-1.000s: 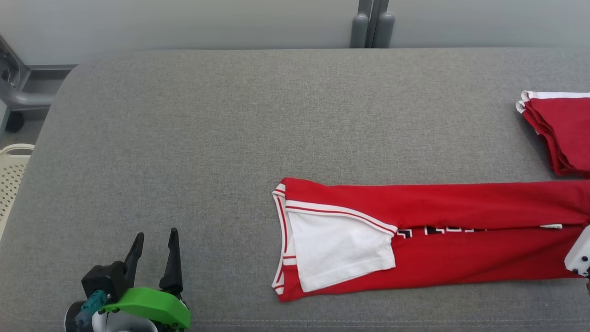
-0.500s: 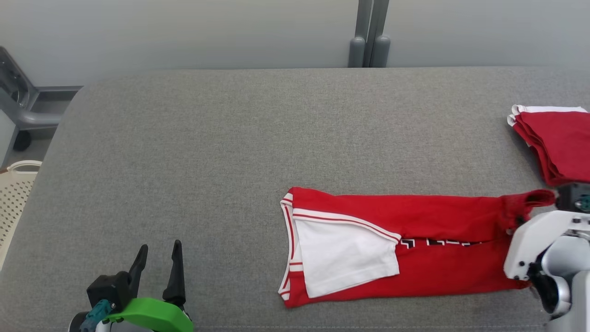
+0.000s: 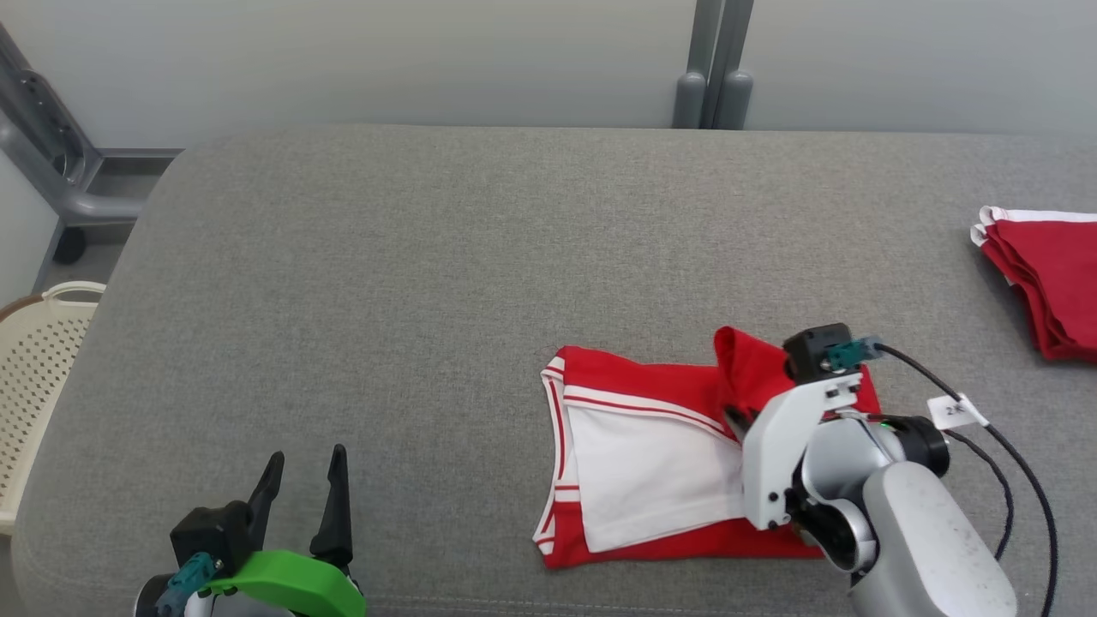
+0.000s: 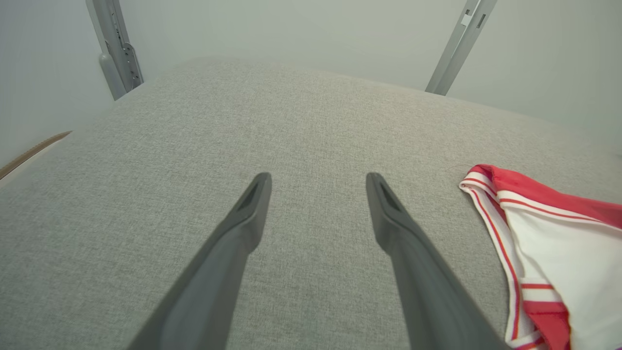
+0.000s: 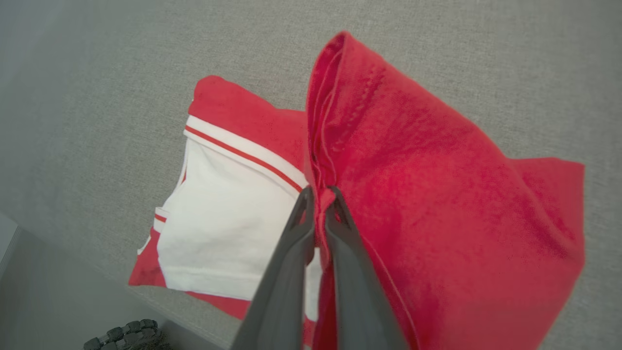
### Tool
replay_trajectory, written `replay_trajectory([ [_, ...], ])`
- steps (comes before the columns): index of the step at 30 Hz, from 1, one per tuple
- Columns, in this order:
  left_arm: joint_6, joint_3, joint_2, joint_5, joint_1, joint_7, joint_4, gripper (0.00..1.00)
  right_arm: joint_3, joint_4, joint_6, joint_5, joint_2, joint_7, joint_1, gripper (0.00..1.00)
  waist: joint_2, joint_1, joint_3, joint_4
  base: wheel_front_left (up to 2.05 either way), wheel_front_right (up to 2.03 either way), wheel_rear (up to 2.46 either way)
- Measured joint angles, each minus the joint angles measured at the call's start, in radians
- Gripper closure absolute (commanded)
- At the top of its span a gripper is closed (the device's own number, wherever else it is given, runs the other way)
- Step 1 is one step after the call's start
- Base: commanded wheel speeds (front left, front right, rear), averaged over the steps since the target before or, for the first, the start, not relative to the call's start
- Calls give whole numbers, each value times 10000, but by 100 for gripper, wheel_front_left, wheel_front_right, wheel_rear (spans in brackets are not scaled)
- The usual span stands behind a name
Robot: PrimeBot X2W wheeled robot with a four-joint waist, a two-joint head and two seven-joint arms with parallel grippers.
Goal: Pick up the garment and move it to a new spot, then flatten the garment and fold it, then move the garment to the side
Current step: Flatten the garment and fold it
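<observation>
At the near edge of the grey padded table point(image 3: 428, 257), by its rounded left corner, the left gripper point(image 3: 308, 456) is seen with its two dark fingers spread wide and nothing between them. Bare surface lies ahead of it and to either side. Further right along that edge, the right gripper point(image 5: 320, 194) is pinched tight on a bunched red hem of the garment point(image 3: 651, 463). That end is held raised over the line where the white panel meets the red body. The garment is laid right of centre, close to the near edge but inside it, with its striped white-and-red trim turned left and its lower layers flat on the table. A tagged black cable point(image 3: 954, 411) is looped from the right wrist above the surface just beside the cloth.

A broad stretch of bare grey is left between the garment and the left gripper, and a wider one beyond the garment up to the far edge. A folded red garment point(image 3: 1054, 283) with white trim is placed at the table's right side, well apart from the first.

Counted: two grippers, two red garments, one cream basket point(image 3: 38, 368) below the table's left edge. Behind the far edge, a pair of grey uprights point(image 3: 716, 86) is set against the pale wall point(image 3: 386, 60), and one metal frame point(image 3: 81, 206) is seen at the far left corner
</observation>
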Motion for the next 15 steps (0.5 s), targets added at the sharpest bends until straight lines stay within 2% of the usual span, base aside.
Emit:
replay_trajectory([
  [5,-6,-35,0,-4,-90,0,21,0,1409,826,0,560,10,-362,-652,100,0,0,60,240,0,0,0],
  [15,-10,-142,2,-44,-201,-2,127,0,2777,2479,-2,1323,0,-1045,-1758,100,0,0,175,656,0,0,0],
])
